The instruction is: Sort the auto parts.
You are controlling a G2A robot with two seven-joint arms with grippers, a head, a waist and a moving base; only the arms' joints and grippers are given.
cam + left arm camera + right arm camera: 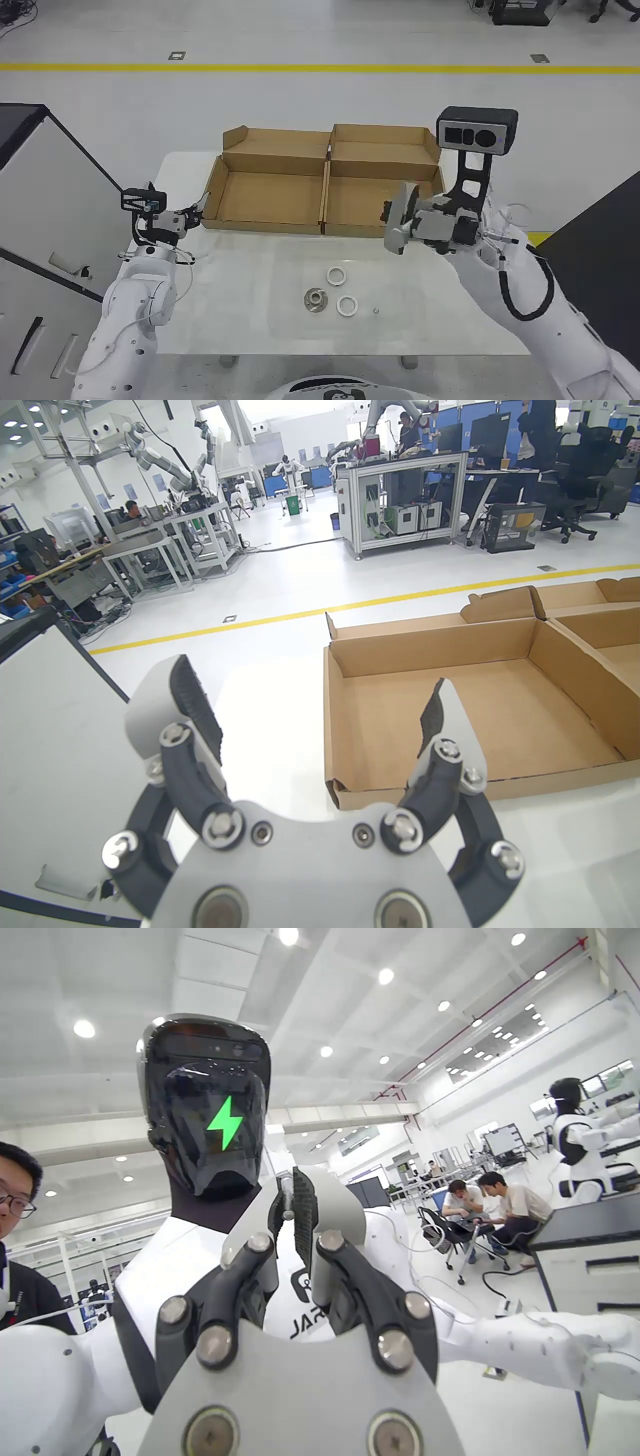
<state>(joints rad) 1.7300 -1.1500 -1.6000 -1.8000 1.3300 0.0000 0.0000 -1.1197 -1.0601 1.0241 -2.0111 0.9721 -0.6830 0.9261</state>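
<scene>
Two cardboard boxes (268,197) (360,206), two white rings (331,275) (341,307), one metal hub (317,298), one tiny piece (375,310), one bolt (286,1200).

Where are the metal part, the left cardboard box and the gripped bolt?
metal part (317,298), top view, centre hub
left cardboard box (268,198), top view, bare floor
bolt (287,1200), right wrist view, threaded shank

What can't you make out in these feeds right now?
- Small silver threaded part in the right gripper, right wrist view: black finger pads cover most of it.
- Tiny grey speck on white table, top view: too small to identify.
- Right brown cardboard box, top view: gripper hides its near corner.
</scene>
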